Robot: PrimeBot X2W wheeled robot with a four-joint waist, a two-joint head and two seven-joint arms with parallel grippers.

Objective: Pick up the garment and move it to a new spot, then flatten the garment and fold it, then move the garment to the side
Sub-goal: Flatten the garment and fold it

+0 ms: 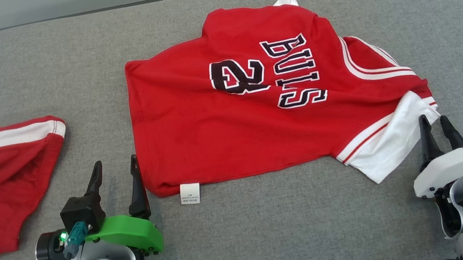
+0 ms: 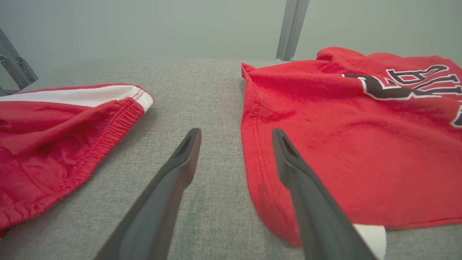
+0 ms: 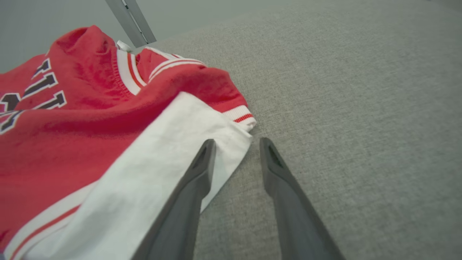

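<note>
The shirt [image 1: 230, 121] looked soft, light and floppy, best pinched at its near corners; your left gripper [image 1: 115, 161] and right gripper [image 1: 432, 117] had fingers apart.

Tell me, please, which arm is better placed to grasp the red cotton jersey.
Probably right: its end effector brackets the jersey's white sleeve corner, jaws narrow; the left end effector stands wide.

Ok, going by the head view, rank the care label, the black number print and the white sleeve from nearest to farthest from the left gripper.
1. care label, just right of the left gripper, near side.
2. black number print, farther back, right.
3. white sleeve, far right, beside the right gripper.
</note>
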